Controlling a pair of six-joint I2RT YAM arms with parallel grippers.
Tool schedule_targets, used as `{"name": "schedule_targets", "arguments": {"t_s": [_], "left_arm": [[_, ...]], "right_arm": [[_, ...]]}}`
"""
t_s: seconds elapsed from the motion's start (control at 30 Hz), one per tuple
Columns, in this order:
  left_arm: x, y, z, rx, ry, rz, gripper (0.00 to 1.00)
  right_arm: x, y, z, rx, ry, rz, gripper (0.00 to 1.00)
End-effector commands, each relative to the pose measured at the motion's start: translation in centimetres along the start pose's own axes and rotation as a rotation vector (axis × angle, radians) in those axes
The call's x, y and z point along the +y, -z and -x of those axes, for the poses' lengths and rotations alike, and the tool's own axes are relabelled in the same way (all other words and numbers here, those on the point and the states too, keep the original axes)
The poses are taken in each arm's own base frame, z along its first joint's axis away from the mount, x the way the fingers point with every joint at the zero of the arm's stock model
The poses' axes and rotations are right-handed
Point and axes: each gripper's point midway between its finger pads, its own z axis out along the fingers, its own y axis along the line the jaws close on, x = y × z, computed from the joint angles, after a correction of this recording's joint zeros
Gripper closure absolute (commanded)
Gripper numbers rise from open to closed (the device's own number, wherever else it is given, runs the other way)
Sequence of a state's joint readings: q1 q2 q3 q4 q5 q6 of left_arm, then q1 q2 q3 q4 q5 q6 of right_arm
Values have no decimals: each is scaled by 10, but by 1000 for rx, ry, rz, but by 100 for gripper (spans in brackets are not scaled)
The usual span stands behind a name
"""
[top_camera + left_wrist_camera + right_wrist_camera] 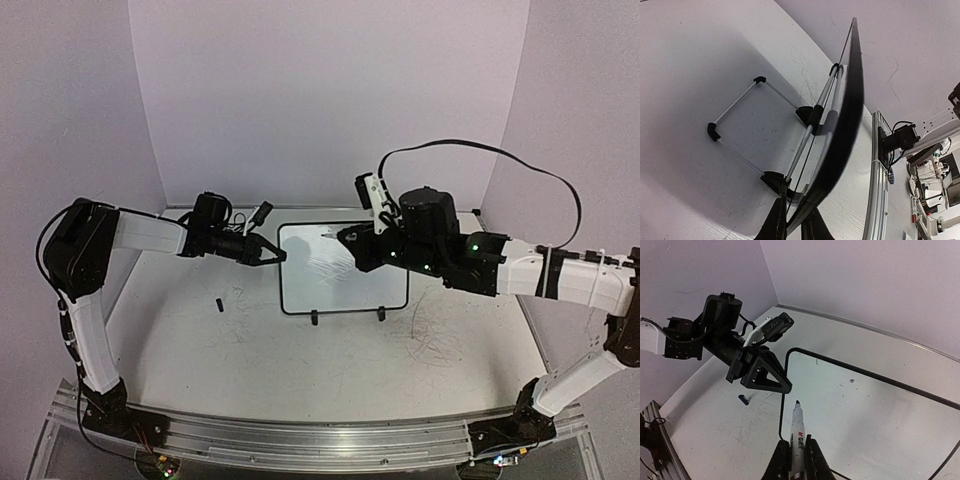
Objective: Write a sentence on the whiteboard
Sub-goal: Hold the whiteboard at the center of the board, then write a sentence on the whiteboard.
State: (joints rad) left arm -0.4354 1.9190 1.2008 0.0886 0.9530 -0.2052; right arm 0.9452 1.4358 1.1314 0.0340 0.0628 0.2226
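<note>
On the scuffed white bench, two arms reached inward from opposite sides, the left arm stretched level from the left and the right arm coming in from the right, with a black cable looping above it. Between them, toward the back middle of the bench, the whiteboard stood on two black feet, leaning back with its face toward the arm bases. Faint grey streaks showed on its upper left part in the top view, too dim to read. From the left wrist the board appeared edge-on, with a thin metal stand with black corners folded out behind it and resting on the bench. The left end effector was at the board's left edge, and its two fingers sat on either side of the black frame, closed on it. The right end effector hovered over the board's upper left area, closed on a marker that ran out between its fingers. The marker's dark tip lay over the white face just inside the left frame, close to the left end effector. Whether the tip touched the surface could not be told. A small dark cylinder lay on the bench left of the board, apart from it.
</note>
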Motion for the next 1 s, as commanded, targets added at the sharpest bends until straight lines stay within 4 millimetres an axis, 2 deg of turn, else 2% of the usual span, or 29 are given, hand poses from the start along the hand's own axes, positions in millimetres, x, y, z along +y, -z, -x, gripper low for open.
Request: {"name": "schedule_targets", "arguments": {"t_s": [0.0, 0.27, 0.47, 0.97], "left_arm": [[-20, 6, 5, -44, -45, 11, 93], [-30, 6, -4, -51, -69, 28, 98], [-29, 7, -7, -56, -80, 36, 99], [-23, 8, -15, -48, -101, 61, 100]], "right_arm": [[20, -13, 11, -36, 40, 36, 100], [23, -42, -10, 27, 56, 31, 100], [22, -58, -14, 33, 86, 8, 100], [30, -78, -11, 8, 145, 17, 100]]}}
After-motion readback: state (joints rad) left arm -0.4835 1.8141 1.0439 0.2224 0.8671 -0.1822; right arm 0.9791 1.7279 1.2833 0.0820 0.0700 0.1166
